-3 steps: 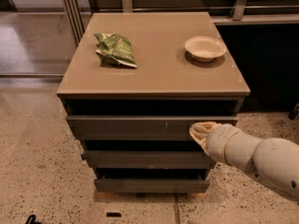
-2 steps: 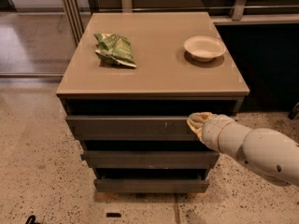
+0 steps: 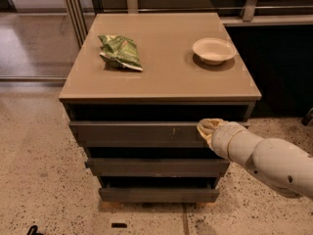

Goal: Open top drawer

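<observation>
The top drawer [image 3: 137, 132] is the widest dark grey, handle-less front just under the tan cabinet top, with small pale scratch marks right of centre. It stands out slightly beyond the cabinet body. My gripper [image 3: 207, 127] reaches in from the lower right on a white arm and sits at the upper right part of this drawer front, against its top edge. The wrist hides the drawer's right end.
On the cabinet top [image 3: 161, 77] lie a green snack bag [image 3: 121, 52] at the left and a pale bowl [image 3: 213, 50] at the right. Two narrower grey drawer fronts [image 3: 156, 166] sit below. A metal rail runs behind; speckled floor surrounds the cabinet.
My gripper has moved up and a little left, from the lower right part of the top drawer front to its top edge. The drawer front looks unmoved.
</observation>
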Robot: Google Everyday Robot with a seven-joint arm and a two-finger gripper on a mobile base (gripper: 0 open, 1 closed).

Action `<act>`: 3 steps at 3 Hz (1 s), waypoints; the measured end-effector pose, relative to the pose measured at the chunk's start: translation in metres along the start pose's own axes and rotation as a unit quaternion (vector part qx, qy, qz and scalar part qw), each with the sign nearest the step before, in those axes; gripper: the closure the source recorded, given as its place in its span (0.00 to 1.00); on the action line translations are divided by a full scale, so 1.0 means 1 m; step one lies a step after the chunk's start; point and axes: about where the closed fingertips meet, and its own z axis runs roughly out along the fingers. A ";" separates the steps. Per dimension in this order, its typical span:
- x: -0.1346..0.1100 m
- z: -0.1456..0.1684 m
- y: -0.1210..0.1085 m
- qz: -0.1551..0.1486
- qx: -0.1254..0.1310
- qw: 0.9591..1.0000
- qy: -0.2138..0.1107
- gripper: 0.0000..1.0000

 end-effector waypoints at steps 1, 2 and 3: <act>0.011 0.013 -0.020 0.032 0.034 0.999 -0.017 1.00; 0.018 0.031 -0.043 0.060 0.064 0.996 -0.032 1.00; 0.020 0.046 -0.053 0.069 0.071 0.994 -0.035 1.00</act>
